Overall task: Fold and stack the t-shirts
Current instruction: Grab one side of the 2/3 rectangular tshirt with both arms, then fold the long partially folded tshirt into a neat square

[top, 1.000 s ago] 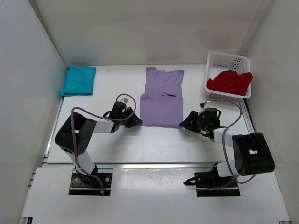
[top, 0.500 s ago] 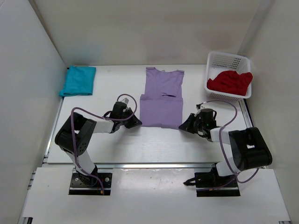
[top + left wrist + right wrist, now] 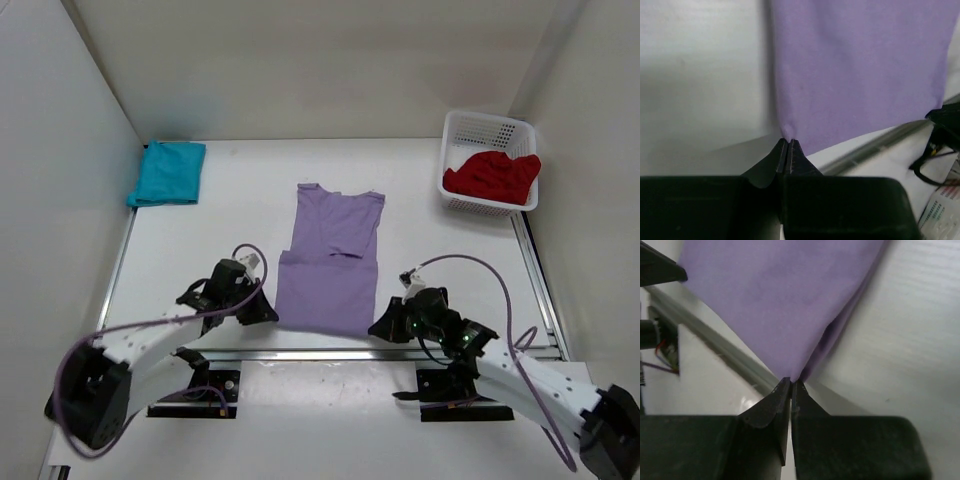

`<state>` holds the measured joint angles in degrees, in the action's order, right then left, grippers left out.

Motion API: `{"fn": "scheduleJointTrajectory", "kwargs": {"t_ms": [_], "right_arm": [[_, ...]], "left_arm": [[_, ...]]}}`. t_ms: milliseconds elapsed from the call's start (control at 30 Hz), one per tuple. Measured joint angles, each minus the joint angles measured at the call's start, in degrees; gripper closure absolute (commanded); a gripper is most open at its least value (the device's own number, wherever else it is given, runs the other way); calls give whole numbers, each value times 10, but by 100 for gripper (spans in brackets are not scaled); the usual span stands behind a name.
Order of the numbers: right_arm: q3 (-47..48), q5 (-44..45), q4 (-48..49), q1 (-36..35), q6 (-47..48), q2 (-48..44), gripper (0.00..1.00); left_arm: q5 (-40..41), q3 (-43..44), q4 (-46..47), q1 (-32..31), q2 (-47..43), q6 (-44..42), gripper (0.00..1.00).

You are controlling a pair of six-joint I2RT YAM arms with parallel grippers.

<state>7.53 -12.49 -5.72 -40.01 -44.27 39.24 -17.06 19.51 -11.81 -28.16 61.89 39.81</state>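
The lavender t-shirt (image 3: 330,262) lies flat in the lower middle of the top view, its neckline toward the top of the frame and its hem down by the metal rail (image 3: 330,353) that runs along the bottom edge of the desk (image 3: 230,215). A crease crosses the shirt about halfway down, and the part below it is a little wider than the part above. The left arm (image 3: 150,340) reaches in from the lower left. The left jaws are pressed shut on the shirt's lower left corner; in the left wrist view the two dark tips meet with a thin point of lavender cloth (image 3: 855,70) caught between them. The right arm (image 3: 520,370) reaches in from the lower right. The right jaws are likewise clamped on the lower right corner, and the right wrist view shows the cloth (image 3: 785,295) running down to a point at the closed tips, with a second layer showing along its right edge. The teal t-shirt (image 3: 167,172) sits folded at the upper left of the desk, well apart from the arms. The red t-shirt (image 3: 492,175) is heaped in the white basket (image 3: 487,125) at the upper right.
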Motion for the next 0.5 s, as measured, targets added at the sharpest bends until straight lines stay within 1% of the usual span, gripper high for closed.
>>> {"fn": "scheduleJointTrajectory", "kwargs": {"t_ms": [67,100,133,200,267,367,433,500], "right_arm": [[2,9,-45,-37,-21,-53,100],[9,14,-68,-42,-25,-70,100],[26,16,-93,-40,-23,-76,100],[81,13,-133,-10,-3,-50,100],[162,-7,-143,54,36,3,100],[264,-34,-109,148,90,96,100],[314,-60,-81,207,122,166,100],[355,-80,-57,248,142,233,100]], "left_arm": [[-1,4,-75,-7,-76,-4,100],[0,18,-112,-8,-105,-5,100],[1,38,-139,-6,-123,-7,100],[1,101,-175,6,-131,-14,100],[1,180,-181,20,-105,-24,100],[0,288,-153,46,-28,-36,100],[2,333,-127,60,33,-41,100],[8,365,-101,68,97,-43,100]]}}
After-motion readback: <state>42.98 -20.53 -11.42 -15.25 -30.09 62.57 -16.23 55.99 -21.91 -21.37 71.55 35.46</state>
